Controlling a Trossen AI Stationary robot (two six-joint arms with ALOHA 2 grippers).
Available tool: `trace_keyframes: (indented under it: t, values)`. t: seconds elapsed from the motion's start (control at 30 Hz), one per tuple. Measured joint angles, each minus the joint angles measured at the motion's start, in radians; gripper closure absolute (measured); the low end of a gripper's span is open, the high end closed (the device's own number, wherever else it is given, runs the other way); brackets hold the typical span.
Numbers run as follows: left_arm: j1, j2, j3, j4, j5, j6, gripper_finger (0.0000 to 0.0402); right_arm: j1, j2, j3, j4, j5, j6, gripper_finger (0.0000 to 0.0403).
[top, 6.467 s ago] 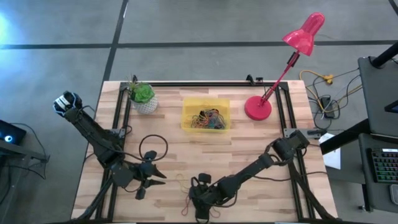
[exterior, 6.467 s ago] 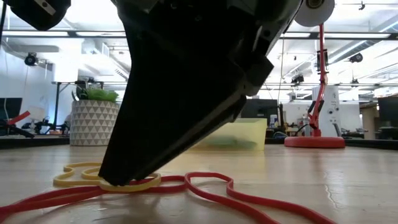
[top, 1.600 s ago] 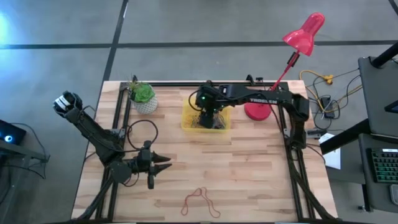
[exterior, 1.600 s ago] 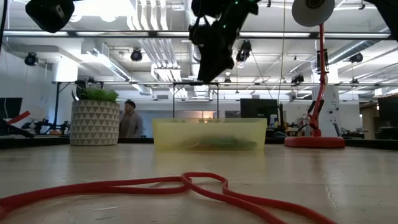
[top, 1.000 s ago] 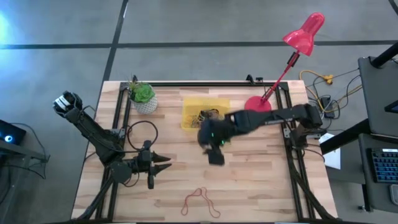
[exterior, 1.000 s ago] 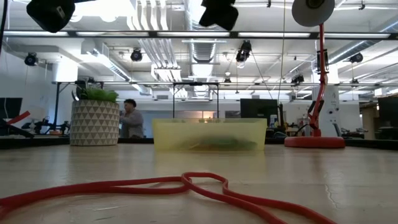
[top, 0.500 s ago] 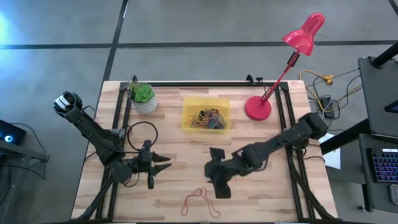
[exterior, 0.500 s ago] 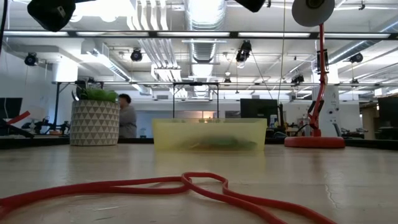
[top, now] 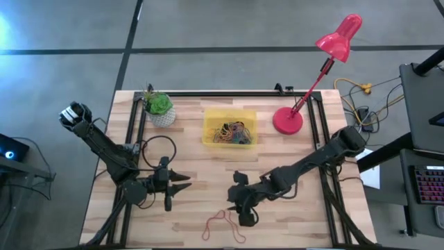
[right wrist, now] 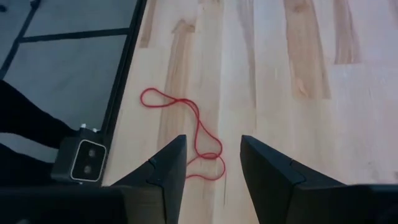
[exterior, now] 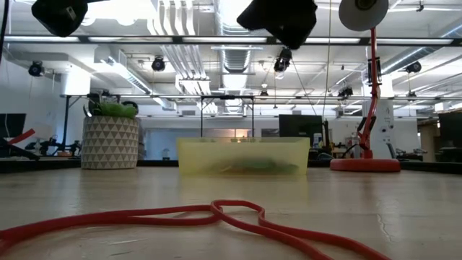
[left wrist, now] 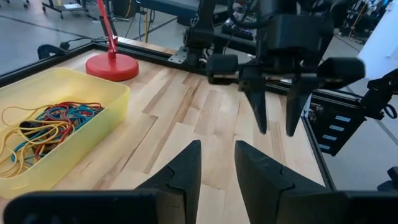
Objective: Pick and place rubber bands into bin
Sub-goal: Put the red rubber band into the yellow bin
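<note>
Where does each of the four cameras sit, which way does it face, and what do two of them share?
High: overhead, facing straight down on table, bin, both arms.
Low: table height, facing level across red band to bin; arm parts at top.
Left wrist: on left arm, past its fingers toward bin and right gripper.
Right wrist: on right arm, facing down between open fingers at red band.
Shared: high and right wrist both show the red band near the front edge.
</note>
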Motion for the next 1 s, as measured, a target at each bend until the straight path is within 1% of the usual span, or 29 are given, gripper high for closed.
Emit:
trace_keyframes:
  t: [0.07, 0.3, 0.57, 0.67, 0.77, 1.0]
  values:
    - [0.000, 0.000, 0.000, 0.000, 0.000, 0.000, 0.0320, 0.000, 0.000, -0.033, 0.046, -0.001, -0.010, 0.0262]
    - [0.000, 0.000, 0.000, -0.001, 0.000, 0.000, 0.0320, 0.000, 0.000, -0.136, 0.199, 0.000, -0.121, 0.0264]
    - [0.000, 0.025, 0.000, -0.001, 0.000, -0.008, 0.0320, 0.000, 0.015, -0.197, 0.288, 0.000, -0.206, 0.0264]
    - [0.000, 0.050, 0.000, 0.013, 0.000, -0.010, 0.0320, 0.002, 0.071, -0.187, 0.303, -0.020, -0.238, 0.0266]
    - [0.000, 0.074, 0.000, 0.047, 0.000, -0.011, 0.0320, 0.002, 0.151, -0.131, 0.302, -0.049, -0.267, 0.0265]
    - [0.006, 0.106, 0.004, 0.089, 0.000, -0.020, 0.0320, -0.003, 0.275, -0.025, 0.231, -0.052, -0.242, 0.0269]
